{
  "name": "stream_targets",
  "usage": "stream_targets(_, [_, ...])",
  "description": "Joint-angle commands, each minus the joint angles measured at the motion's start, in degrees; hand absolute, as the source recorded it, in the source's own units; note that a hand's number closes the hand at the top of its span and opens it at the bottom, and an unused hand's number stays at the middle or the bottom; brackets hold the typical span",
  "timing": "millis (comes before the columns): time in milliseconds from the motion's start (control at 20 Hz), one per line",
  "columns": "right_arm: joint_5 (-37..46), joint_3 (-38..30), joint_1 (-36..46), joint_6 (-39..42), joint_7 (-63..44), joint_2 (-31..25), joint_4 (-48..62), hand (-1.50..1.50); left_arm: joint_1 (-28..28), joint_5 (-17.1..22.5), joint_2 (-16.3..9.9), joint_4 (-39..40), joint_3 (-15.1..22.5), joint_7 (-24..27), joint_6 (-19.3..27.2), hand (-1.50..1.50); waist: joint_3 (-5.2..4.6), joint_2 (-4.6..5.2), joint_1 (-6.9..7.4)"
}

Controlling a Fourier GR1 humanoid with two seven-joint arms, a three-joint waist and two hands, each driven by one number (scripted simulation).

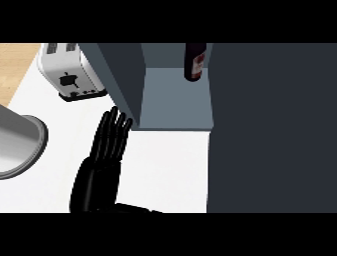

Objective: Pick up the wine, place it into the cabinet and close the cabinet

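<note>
Left hand [106, 155] at seven o'clock, fingers straight and pressed together, tips at the cabinet's [115, 75] left side wall, by its lower front corner. Wine [194, 62] already upright inside the cabinet [175, 97] at twelve o'clock. Risk: could push on that wall instead, leaving the door ajar. Toaster [71, 75] close behind at eleven o'clock.

a kitchen: a white tabletop [163, 165] carries a silver toaster [69, 72] with 2 slots, a wooden surface [1, 65] lies beyond it, and a dark grey cabinet [274, 125] stands open with a wine bottle [194, 62] inside.
</note>
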State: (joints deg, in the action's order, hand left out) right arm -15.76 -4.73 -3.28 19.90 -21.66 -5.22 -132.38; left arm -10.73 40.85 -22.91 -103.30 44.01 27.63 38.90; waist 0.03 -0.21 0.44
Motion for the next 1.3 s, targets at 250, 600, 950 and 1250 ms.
stream_targets(250, [-2.14,5.81,0.83,9.67,-5.68,-8.1,-2.29,1.5,11.53,-3.72,-7.63,-14.33,-1.6,0.22,3.7,-1.5,-0.05,-0.09,0.89])
stream_targets(600, [-7.88,12.66,-7.2,12.38,-7.83,-6.73,-6.48,1.5,25.56,-4.61,-12.27,-19.77,-4.91,7.13,0.0,-1.5,-0.07,-0.06,0.23])
stream_targets(950, [-1.32,27.71,-3.95,4.42,-15.82,-1.22,-11.28,1.5,37.38,2.15,-18.8,-25.74,-15.83,10.26,-8.29,-1.5,-0.19,-0.22,0.9])
stream_targets(1250, [6.34,35.37,0.98,-0.46,-17.41,3.05,-10.26,1.5,46.43,7.85,-23.74,-26.87,-25.87,12.3,-17.0,-1.5,-0.28,-0.52,1.3])
